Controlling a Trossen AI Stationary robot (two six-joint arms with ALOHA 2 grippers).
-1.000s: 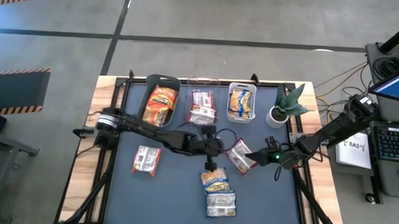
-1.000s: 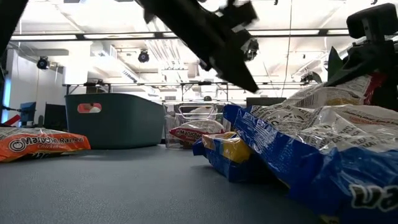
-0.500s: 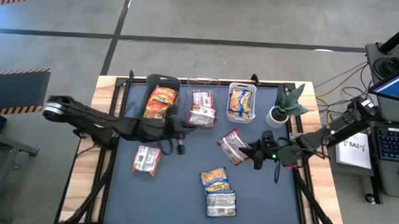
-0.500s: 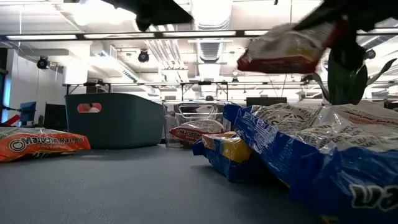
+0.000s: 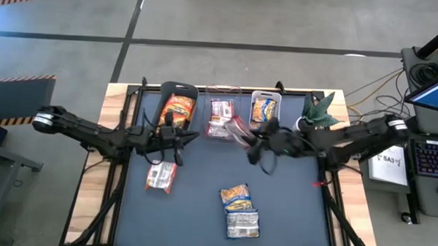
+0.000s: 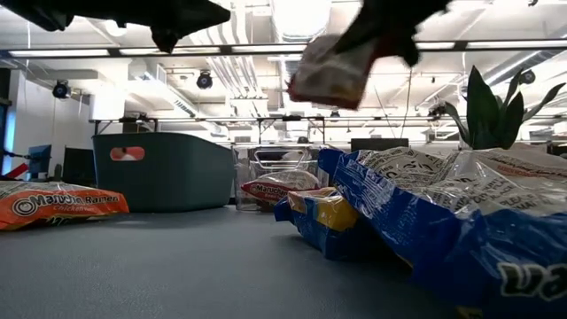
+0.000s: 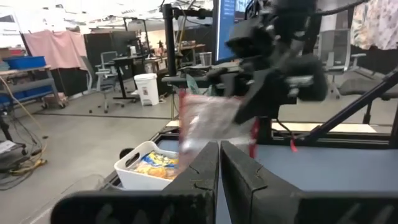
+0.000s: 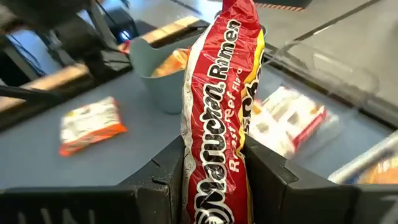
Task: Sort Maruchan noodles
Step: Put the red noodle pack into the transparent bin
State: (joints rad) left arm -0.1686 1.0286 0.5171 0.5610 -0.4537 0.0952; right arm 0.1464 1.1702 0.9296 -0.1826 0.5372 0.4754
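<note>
Red-and-white packet [image 8: 221,118] is hanging clamped between the right gripper's [image 5: 249,141] fingers, above the tabletop near the far edge, just beside the clear bin [image 5: 222,117]. The left gripper [image 5: 180,138], fingers pressed together and holding nothing, is hovering by the teal bin [image 5: 167,92]. An orange packet [image 5: 160,175] is lying toward the left edge.

I see three bins along the far edge: teal bin [image 5: 177,110] left, clear bin [image 5: 222,117] middle, white bin [image 5: 265,111] right. A potted plant [image 5: 313,116] stands right of them. Two packets [image 5: 239,209] lie near, centre; another packet [image 5: 160,175] lies left.
</note>
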